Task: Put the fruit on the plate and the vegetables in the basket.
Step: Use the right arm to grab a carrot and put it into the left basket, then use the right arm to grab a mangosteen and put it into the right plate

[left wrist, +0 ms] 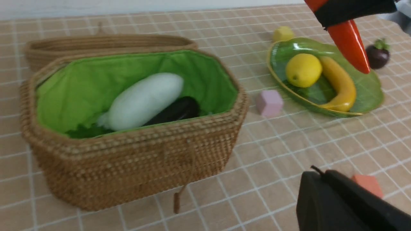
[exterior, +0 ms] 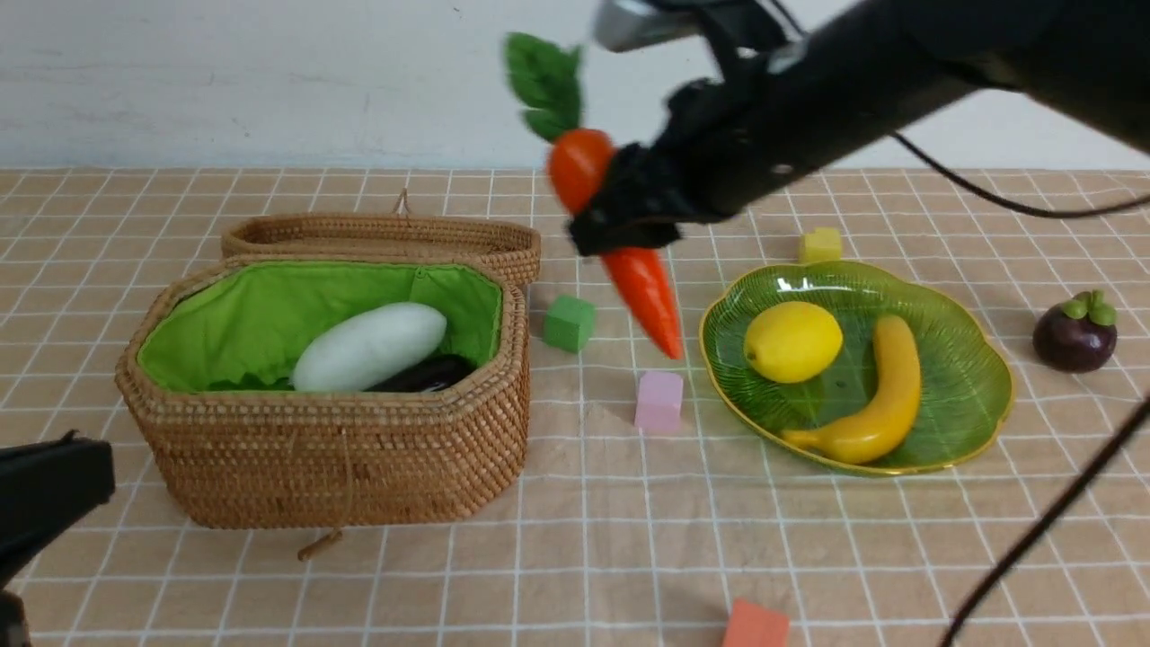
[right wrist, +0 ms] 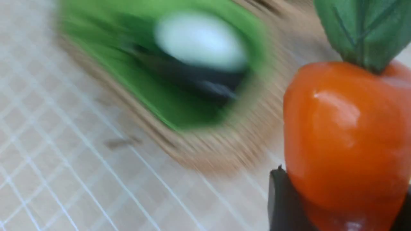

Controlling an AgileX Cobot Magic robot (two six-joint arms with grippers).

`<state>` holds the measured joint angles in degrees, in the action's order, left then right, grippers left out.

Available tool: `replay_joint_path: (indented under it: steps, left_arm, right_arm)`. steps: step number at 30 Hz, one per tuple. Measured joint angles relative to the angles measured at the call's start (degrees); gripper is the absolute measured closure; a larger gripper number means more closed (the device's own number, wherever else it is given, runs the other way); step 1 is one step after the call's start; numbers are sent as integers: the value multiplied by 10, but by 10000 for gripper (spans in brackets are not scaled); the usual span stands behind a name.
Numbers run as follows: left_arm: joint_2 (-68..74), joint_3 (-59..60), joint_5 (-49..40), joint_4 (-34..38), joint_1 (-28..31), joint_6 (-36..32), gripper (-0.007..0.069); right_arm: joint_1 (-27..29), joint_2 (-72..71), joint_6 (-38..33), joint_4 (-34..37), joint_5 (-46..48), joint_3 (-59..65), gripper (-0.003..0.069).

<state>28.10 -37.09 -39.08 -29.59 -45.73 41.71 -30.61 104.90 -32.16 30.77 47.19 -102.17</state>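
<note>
Cloth in a tan check is covering the desk (exterior: 575, 557), and nearest the robot a small coral-red cube (exterior: 755, 626) is sitting on it. The black left end effector (exterior: 54, 490) is hanging at the near left, jaws pressed together, near the large tan woven wicker basket (exterior: 341, 467) with bright green lining. Inside the basket a white oval radish (exterior: 370, 346) is lying slantwise, with a dark purple eggplant (exterior: 429, 371) lying against its near side. Right of the basket a pale pink cube (exterior: 659, 402) is sitting near the scalloped green glass plate (exterior: 975, 386) with gold rim. On the plate a yellow banana (exterior: 885, 395) is curving beside a round yellow lemon (exterior: 792, 341). A green cube (exterior: 569, 323) is sitting just beside the basket's far right corner. A dark purple mangosteen (exterior: 1075, 334) with green cap is resting right of the plate, apart from it. The black right end effector (exterior: 624, 220) is pinching an orange carrot (exterior: 642, 288) around its middle, holding it in the air between basket and plate, tip pointing down, green leaves up. A yellow cube (exterior: 820, 244) is sitting just behind the plate, and the woven lid (exterior: 386, 235) is lying open behind the basket.
</note>
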Motion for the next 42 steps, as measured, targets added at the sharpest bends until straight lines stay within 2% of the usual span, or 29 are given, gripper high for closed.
replay_joint_path:
  steps: [1, 3, 5, 7, 10, 12, 13, 14, 15, 17, 21, 23, 24, 25, 27, 30, 31, 32, 34, 35, 37, 42]
  left_arm:
    - [0, 0, -9, -22, 0, 28, 638]
    - [0, 0, -13, -41, 0, 43, 638]
    - [0, 0, -13, -46, 0, 48, 638]
    - [0, 0, -13, -49, 0, 51, 638]
    - [0, 0, -13, -50, 0, 54, 637]
    - [0, 0, -12, -51, 0, 54, 637]
    - [0, 0, -12, -51, 0, 53, 637]
    - [0, 0, -11, -51, 0, 51, 636]
    - [0, 0, -11, -51, 0, 51, 636]
    - [0, 0, 1, -51, 0, 47, 635]
    - [0, 0, 47, -51, 0, 29, 634]
    - [0, 0, 110, -51, 0, 5, 634]
    - [0, 0, 119, -51, 0, 3, 634]
    - [0, 0, 141, -51, 0, -7, 634]
    - [0, 0, 175, -50, 0, -17, 634]
    - [0, 0, 195, -46, 0, -22, 634]
    - [0, 0, 199, -41, 0, -23, 634]
    - [0, 0, 199, -41, 0, -24, 634]
    - [0, 0, 193, -40, 0, -25, 633]
    - [0, 0, 184, -40, 0, -25, 632]
    - [0, 0, 173, -39, 0, -26, 632]
    - [0, 0, 161, -38, 0, -26, 631]
  right_arm:
    - [-29, 43, -46, 6, -15, -45, 342]
    - [-61, 91, -103, 10, -30, -99, 342]
    - [-81, 137, -142, 8, -42, -148, 342]
    - [-94, 178, -168, 0, -57, -182, 307]
    - [-104, 223, -181, -20, -79, -213, 180]
    - [-105, 236, -183, -35, -76, -218, 49]
    - [-105, 236, -182, -42, -69, -219, 27]
    - [-105, 232, -174, -57, -45, -220, -3]
    - [-105, 228, -169, -67, -35, -220, -8]
    - [-104, 204, -111, -116, 31, -221, -2]
    - [-88, 146, 27, -236, 143, -225, 102]
    - [-33, 110, 115, -329, 222, -228, 251]
    - [-33, 110, 115, -329, 224, -228, 261]
    - [7, 102, 151, -356, 232, -227, 318]
    - [81, 98, 200, -364, 236, -215, 400]
    - [152, 97, 246, -353, 238, -193, 433]
    - [216, 97, 277, -333, 239, -166, 431]
    - [223, 97, 277, -330, 239, -166, 429]
    - [281, 99, 294, -302, 240, -141, 397]
    - [327, 107, 301, -269, 240, -129, 340]
    - [374, 119, 303, -238, 232, -124, 265]
    - [436, 160, 303, -215, 185, -124, 32]
